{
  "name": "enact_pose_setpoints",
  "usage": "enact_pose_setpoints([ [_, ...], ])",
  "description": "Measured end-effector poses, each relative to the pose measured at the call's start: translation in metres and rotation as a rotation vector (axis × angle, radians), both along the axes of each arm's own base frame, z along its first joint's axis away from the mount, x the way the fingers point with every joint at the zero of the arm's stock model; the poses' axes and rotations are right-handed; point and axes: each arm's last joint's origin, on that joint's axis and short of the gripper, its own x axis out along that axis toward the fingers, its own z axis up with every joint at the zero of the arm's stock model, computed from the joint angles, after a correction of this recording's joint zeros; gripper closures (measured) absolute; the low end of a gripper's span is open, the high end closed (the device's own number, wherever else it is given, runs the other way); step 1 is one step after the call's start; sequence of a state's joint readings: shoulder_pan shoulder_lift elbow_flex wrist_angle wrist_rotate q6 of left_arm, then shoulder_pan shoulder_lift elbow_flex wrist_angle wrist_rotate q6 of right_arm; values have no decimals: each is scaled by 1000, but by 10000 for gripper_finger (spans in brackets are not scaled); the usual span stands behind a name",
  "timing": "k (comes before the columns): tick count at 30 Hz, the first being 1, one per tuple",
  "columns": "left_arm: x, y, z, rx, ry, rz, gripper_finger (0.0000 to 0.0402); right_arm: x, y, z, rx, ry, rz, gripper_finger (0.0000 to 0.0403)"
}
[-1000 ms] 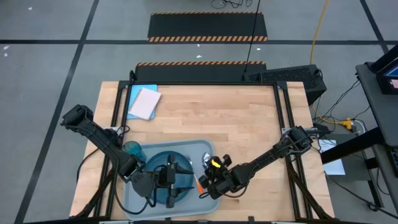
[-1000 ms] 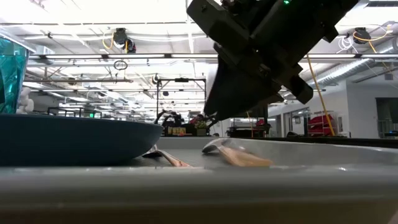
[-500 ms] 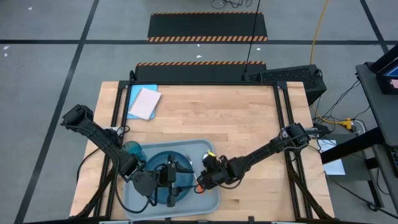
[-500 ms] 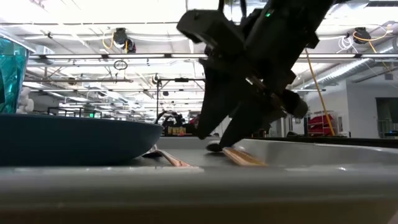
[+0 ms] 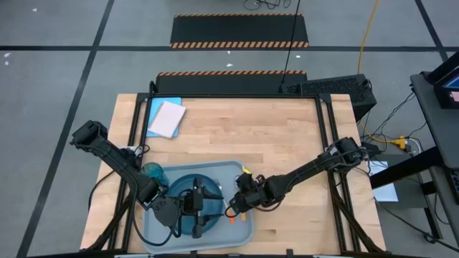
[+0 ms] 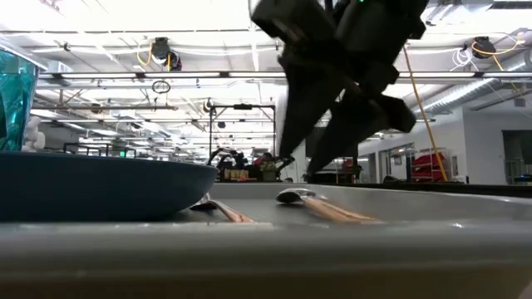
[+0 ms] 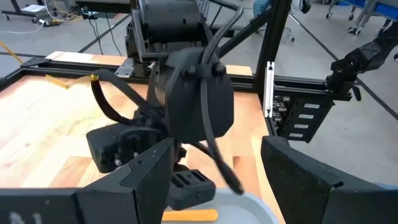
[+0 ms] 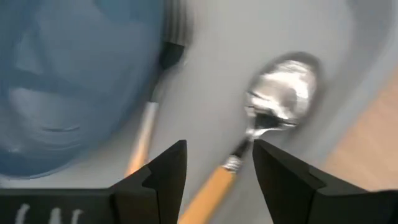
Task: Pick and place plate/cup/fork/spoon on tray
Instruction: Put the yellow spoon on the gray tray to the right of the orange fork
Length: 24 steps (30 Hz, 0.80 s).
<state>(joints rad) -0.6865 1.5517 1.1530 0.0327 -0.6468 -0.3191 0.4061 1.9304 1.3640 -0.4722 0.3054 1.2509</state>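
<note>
Spoon [image 8: 273,118] lying flat on the tray [image 5: 242,231], beside the plate [image 5: 183,188], silver bowl up toward the tray's far rim and orange handle running back toward the near rim; only a sliver of orange visible from above, under the right gripper [image 5: 234,209]. Right gripper hanging just above the spoon, fingers [image 8: 163,171] spread apart on either side of the handle and not touching it, empty. Seen level with the table, the spoon [image 6: 320,204] resting on the tray floor with those dark fingers raised clear above it.

Fork [image 8: 152,112] lying between spoon and plate, tines tucked at the plate's rim and blurred, hard to make out; handle pale in the wrist view, colour unclear. At table height, its head and part of its handle [image 6: 218,208] peeking out from behind the plate [image 6: 100,187].

Plate sitting inside the tray, largely covered from above by the left gripper [image 5: 203,198], parked high over the middle of the plate with fingers [image 7: 298,180] held wide and nothing between them. Cup [image 5: 153,172] standing upright just past the plate's far left edge, half hidden by the left arm; cut off at the frame edge at table height [image 6: 17,98].

Blue and pink flat rectangle [image 5: 164,117] far from the tray, at the table's [image 5: 272,136] far left corner.
</note>
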Motion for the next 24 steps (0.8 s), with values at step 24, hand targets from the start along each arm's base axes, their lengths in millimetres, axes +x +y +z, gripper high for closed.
enact_pose_setpoints([
  [24,0,-1,2,-9,-17,-4,158,1,-2,-23,-90,66,-23,237],
])
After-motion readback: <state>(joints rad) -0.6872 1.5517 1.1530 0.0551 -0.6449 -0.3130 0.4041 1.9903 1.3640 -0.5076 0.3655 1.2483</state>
